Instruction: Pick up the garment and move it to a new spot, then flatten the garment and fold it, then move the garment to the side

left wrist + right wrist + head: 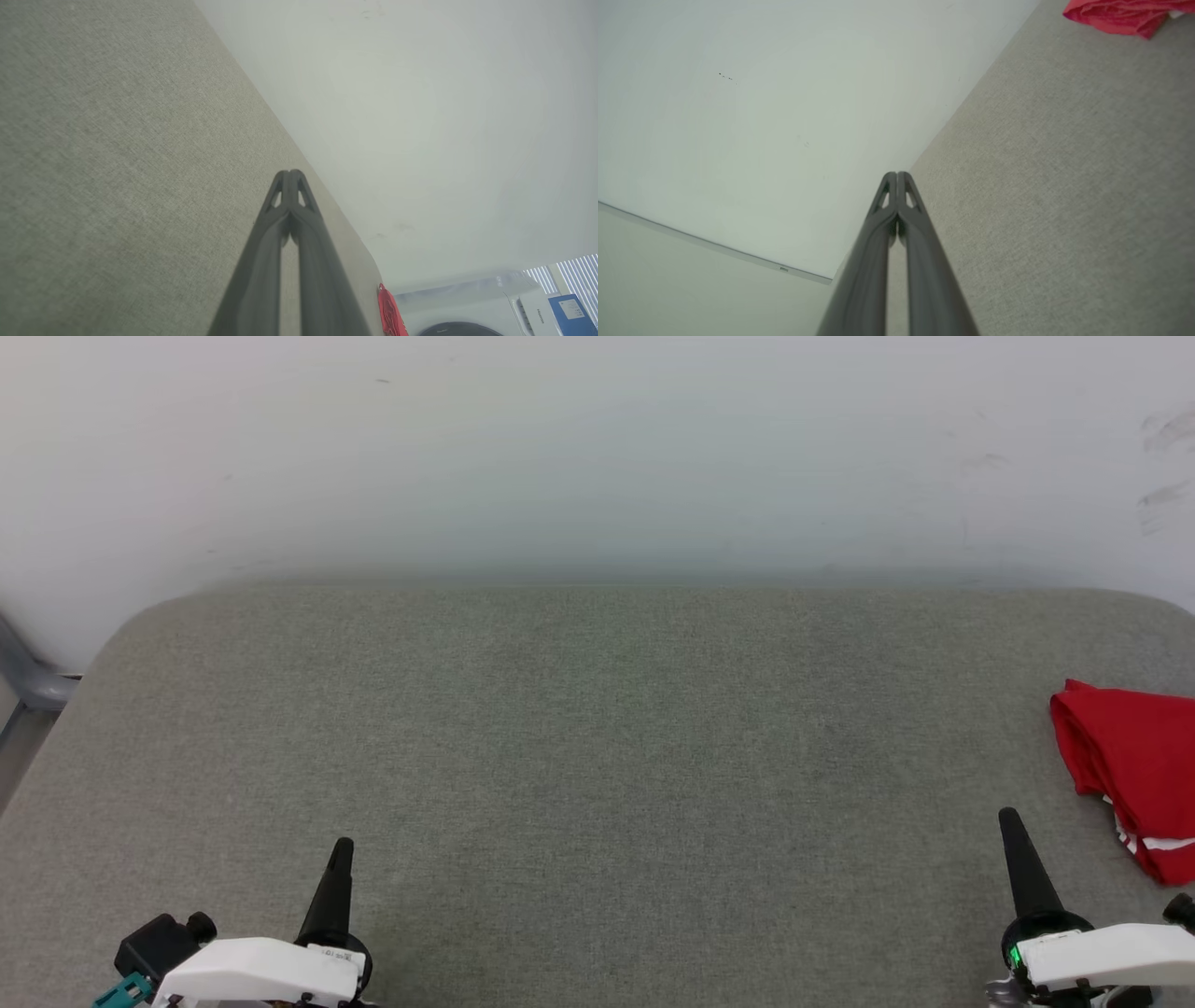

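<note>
The garment (1134, 770) is a red bundle with a bit of white stripe trim, lying at the far right edge of the grey fabric table (597, 756) and partly cut off by the picture's edge. It also appears in the right wrist view as the garment (1125, 16) and in the left wrist view as the garment (390, 312). My right gripper (1010, 821) is shut and empty, just left of and nearer than the garment, apart from it. My left gripper (342, 847) is shut and empty at the lower left. Tips meet at the left gripper (289, 173) and the right gripper (896, 174).
A white wall (597, 448) rises right behind the table's far edge. A grey metal frame (28, 681) stands off the table's left corner. A white appliance (472, 308) and a blue box (572, 312) stand beyond the table's right end.
</note>
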Available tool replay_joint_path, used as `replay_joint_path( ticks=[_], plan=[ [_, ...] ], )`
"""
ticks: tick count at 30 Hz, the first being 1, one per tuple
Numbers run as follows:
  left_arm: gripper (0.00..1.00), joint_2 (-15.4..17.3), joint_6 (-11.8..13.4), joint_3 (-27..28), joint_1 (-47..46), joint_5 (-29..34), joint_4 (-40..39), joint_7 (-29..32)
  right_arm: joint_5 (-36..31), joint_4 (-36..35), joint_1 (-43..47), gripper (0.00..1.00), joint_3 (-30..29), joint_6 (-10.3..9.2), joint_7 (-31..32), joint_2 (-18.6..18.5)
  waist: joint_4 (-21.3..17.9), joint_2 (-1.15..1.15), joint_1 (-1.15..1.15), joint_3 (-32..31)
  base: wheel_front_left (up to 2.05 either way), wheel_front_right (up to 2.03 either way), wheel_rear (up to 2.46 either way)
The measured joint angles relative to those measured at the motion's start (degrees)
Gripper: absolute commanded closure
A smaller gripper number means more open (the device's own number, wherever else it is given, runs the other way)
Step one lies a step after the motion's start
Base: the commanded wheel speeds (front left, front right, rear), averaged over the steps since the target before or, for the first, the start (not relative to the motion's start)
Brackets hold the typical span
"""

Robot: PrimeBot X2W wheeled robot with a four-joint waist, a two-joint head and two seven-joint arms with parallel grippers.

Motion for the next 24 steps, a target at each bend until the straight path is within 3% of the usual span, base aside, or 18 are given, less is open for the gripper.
replay_joint_path(
  ticks=[24],
  plan=[
    [1.00,-0.5,-1.0,2.0,-3.1,-14.2,1.5,3.6,13.8,1.9,-3.2,1.00,-0.2,0.00,3.5,0.0,-0.6,0.00,0.00,1.0,0.00,0.00,0.00]
  ],
)
